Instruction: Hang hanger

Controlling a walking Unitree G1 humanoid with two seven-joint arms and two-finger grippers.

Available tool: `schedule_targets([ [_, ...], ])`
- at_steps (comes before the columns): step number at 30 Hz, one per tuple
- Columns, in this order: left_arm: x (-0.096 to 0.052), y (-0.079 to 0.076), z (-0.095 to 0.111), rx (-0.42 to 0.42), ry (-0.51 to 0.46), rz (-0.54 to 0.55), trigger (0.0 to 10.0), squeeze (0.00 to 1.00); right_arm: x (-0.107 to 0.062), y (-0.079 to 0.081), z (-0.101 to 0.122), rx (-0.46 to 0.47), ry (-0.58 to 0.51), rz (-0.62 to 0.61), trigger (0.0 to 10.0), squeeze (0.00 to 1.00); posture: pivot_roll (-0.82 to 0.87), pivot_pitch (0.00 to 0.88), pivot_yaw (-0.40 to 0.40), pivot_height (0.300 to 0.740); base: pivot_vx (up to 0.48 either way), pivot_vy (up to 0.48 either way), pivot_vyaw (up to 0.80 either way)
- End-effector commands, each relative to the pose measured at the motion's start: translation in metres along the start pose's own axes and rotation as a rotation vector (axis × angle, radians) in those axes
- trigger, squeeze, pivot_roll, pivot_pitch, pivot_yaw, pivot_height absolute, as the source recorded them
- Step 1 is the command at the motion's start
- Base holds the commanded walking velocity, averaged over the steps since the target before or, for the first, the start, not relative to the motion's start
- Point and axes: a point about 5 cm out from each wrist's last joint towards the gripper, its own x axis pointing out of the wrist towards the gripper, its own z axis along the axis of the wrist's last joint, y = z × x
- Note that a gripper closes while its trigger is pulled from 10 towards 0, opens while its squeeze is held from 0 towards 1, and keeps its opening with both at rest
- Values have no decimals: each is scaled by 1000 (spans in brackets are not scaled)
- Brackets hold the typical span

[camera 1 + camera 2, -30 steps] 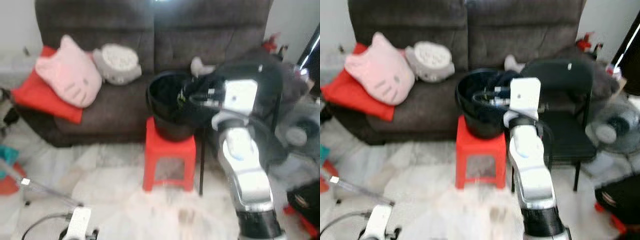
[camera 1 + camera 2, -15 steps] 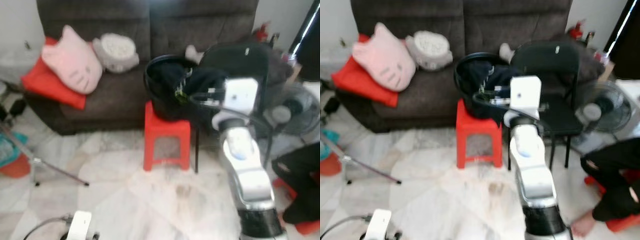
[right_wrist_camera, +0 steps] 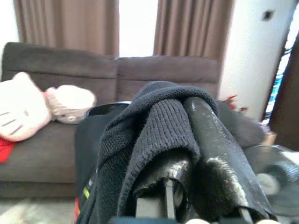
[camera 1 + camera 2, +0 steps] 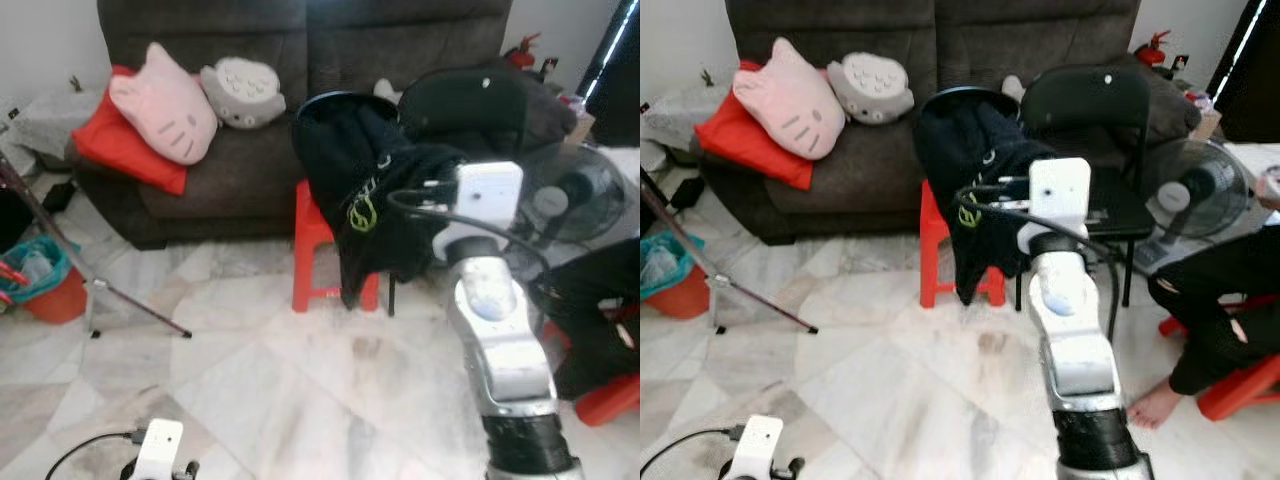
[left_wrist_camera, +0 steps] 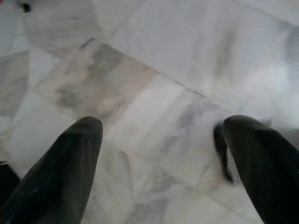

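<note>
- Dark grey sofa [image 4: 250, 120] ran across the back, w/ a pink cat-face cushion [image 4: 165, 100] on a red cushion [image 4: 125, 150] at its left end, and a grey round plush [image 4: 243, 92] just beside the pink one.
- Pale marble floor [image 4: 230, 370] filled the foreground.
- Right arm [image 4: 495, 330] reached up & fwd from lower right, silver, white wrist block at its top.
- Black garment [image 4: 375, 210] hung draped from the right gripper [image 3: 187, 154], its hem dangling in front of a red stool [image 4: 315, 255]; small yellow-green logo on the cloth.
- In the right wrist view the fingers [image 3: 210, 144] were pressed together on the knit fabric, which bunched over & around them. Couldn't make out a hanger under the cloth.
- Black basin rim [image 4: 960, 95] peeked out above the garment, on the stool.
- Black folding chair [image 4: 1090, 130] stood just right of the stool, a floor fan [image 4: 1195, 195] beside it.
- A person in black [image 4: 1230, 300] sat at far right, bare foot [image 4: 1155, 405] on the floor, near another red stool [image 4: 1240, 385].
- Tripod leg [image 4: 110, 295] & orange-and-teal bucket [image 4: 45, 285] at far left.
- Left gripper [image 5: 159, 158] hung low over the tiles, fingers spread apart, nothing between them.
</note>
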Motion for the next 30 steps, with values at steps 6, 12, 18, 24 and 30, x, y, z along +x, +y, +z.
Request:
schedule_targets([
  [6, 0, 5, -1, 6, 9, 18, 10000, 0, 0, 24, 9, 3, -48, 196, 10000, 0, -20, 0, 3, 740, 0, 0, 0],
  [12, 0, 4, -1, 12, 13, 15, 10000, 0, -1, 15, -24, -37, 102, 211, 10000, 0, -16, 0, 1, 740, 0, 0, 0],
  [18, 0, 3, -2, 15, 16, 11, 10000, 0, -9, -23, -83, -91, 323, 43, 10000, 0, -4, 0, -5, 740, 0, 0, 0],
  [24, -1, 2, -4, 23, 25, 8, 10000, 0, -41, -44, -146, 207, 557, -84, 10000, 0, 5, 0, -4, 740, 0, 0, 0],
  [30, -1, 2, -6, 33, 30, 2, 10000, 0, -57, -44, -168, 224, 610, -84, 10000, 0, 9, 0, 1, 740, 0, 0, 0],
])
